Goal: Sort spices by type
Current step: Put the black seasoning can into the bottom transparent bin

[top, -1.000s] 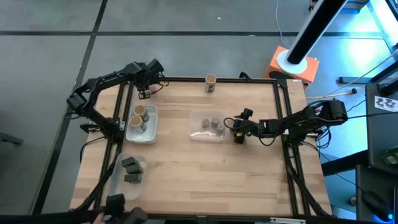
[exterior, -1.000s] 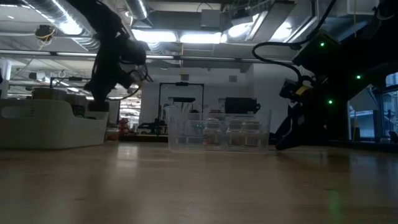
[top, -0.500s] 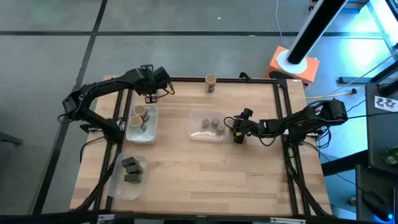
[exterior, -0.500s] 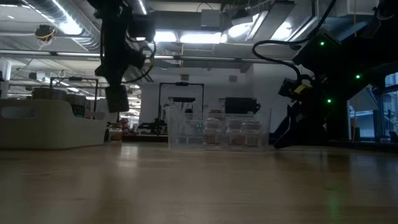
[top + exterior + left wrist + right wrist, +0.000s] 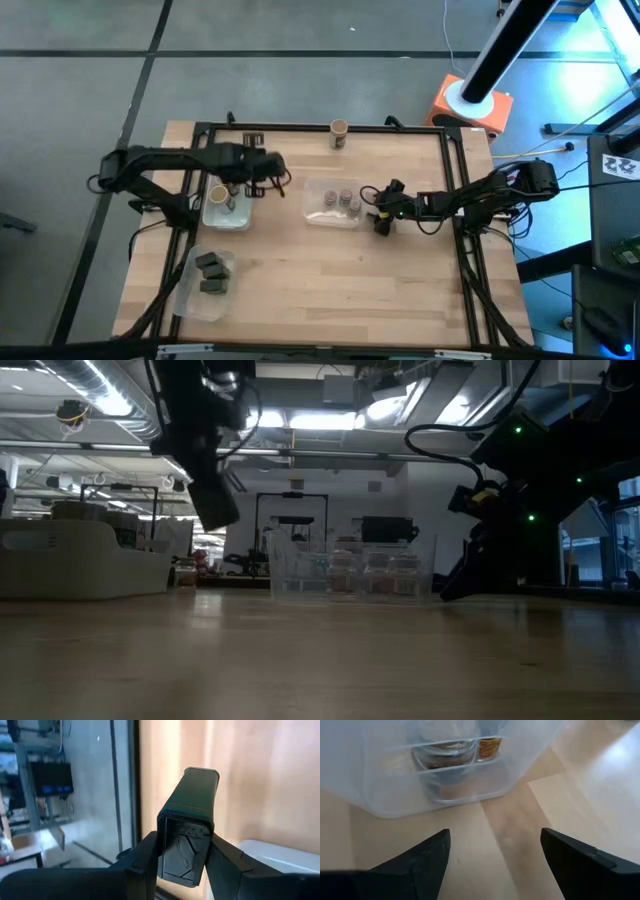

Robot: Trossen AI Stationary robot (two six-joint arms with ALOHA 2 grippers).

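High view: the left gripper (image 5: 272, 176) reaches across the upper left part of the table (image 5: 330, 280), at the right edge of a white tray (image 5: 228, 212) that holds two tan-topped jars (image 5: 219, 196). Lower left in the frame, a clear tray (image 5: 203, 290) holds three dark grey packets (image 5: 211, 274). One more tan-topped jar (image 5: 339, 133) stands alone at the table's top edge, just right of the middle. In the centre, a second clear tray (image 5: 331, 213) carries squat grey-brown jars (image 5: 345, 199). The right gripper (image 5: 381, 203) sits low just beside that tray's right side.

Low view: the left gripper (image 5: 213, 500) hangs in the upper left of the frame, well above the table top, with a dark packet tilted in its grip. The centre tray (image 5: 350, 570) shows mid-frame with the squat jars (image 5: 375, 573) inside. The right arm is a dark shape at the right, close to the tray.

Left wrist view: the two fingers (image 5: 148, 857) are clamped on a dark grey rectangular packet (image 5: 190, 820) that stands up between them; a pale tray rim (image 5: 280, 855) shows at lower right.

Right wrist view: the right gripper's fingers (image 5: 422, 857) stand wide apart with nothing between them, pointing at the clear tray wall (image 5: 395, 795) and a squat jar (image 5: 442, 752) behind it.
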